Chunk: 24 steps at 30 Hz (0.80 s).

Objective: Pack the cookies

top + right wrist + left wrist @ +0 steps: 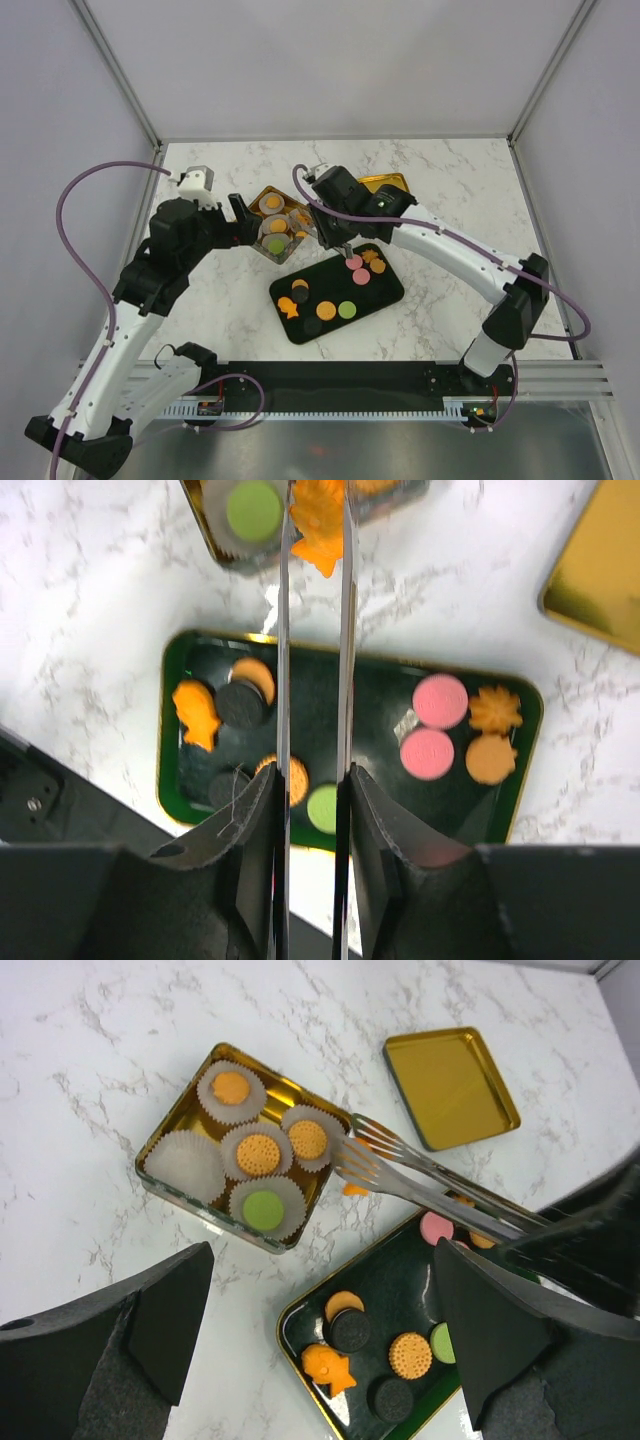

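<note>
Holding the tongs [313, 660] squeezed in my right gripper [313, 790], I am pinching an orange fish cookie [318, 525] at the edge of the tin [178, 1120]. I am aiming for the empty paper cup [186, 1165], squeezing evenly and releasing low.

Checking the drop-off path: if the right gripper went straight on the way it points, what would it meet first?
The right gripper leads with its tongs, pinching an orange fish-shaped cookie. Straight on, these likely meet the gold tin at its near rim, beside the green cookie; clearance is unclear.
</note>
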{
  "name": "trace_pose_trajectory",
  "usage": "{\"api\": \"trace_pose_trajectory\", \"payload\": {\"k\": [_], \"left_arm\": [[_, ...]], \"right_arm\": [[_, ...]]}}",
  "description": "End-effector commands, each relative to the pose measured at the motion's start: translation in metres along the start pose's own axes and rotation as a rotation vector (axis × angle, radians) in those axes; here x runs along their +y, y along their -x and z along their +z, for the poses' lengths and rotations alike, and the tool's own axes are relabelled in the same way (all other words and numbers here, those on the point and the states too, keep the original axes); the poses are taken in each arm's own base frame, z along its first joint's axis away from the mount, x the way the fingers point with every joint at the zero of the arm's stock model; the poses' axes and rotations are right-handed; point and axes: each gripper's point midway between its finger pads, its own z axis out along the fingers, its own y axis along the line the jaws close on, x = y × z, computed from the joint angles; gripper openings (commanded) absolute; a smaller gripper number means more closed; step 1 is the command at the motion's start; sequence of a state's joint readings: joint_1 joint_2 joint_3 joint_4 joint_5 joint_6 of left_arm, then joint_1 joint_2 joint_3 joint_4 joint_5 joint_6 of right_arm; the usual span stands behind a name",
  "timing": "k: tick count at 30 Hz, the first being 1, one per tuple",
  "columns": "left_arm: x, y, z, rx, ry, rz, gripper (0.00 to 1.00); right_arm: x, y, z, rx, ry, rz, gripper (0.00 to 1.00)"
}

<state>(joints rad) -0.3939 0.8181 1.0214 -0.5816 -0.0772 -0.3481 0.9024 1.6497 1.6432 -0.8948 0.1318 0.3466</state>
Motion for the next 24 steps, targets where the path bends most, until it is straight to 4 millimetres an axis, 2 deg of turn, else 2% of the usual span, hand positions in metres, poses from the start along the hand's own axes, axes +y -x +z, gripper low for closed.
{"api": "trace_pose_trajectory", "payload": {"k": [1,2,3,5,11,14,17,24], "left_arm": [[-0.004,0.039,-0.016,-0.104,0.003,-0.007,1.00],[-0.005,0.044,-0.020,-0.114,0.003,-0.006,1.00],[-0.006,0.046,-0.021,-0.116,0.004,-0.007,1.00],[-0.006,0.050,-0.024,-0.123,0.006,-0.009,1.00],[-0.005,0.056,-0.031,-0.131,0.020,-0.009,1.00],[-0.003,0.055,-0.033,-0.125,0.031,-0.004,1.00],[-0.001,0.054,-0.033,-0.121,0.037,-0.003,1.00],[0.001,0.049,-0.032,-0.107,0.045,-0.003,1.00]], "right_arm": [[0.021,0.054,0.009,-0.139,0.074,0.004,0.37],[0.028,0.068,0.008,-0.170,0.104,0.008,0.37],[0.033,0.069,0.021,-0.156,0.113,0.005,0.37],[0.043,0.078,0.034,-0.163,0.142,0.003,0.37],[0.061,0.093,0.065,-0.197,0.200,0.020,0.37],[0.069,0.087,0.087,-0.178,0.233,0.026,0.36],[0.071,0.085,0.100,-0.185,0.236,0.033,0.36],[0.075,0.081,0.119,-0.192,0.222,0.028,0.37]]}}
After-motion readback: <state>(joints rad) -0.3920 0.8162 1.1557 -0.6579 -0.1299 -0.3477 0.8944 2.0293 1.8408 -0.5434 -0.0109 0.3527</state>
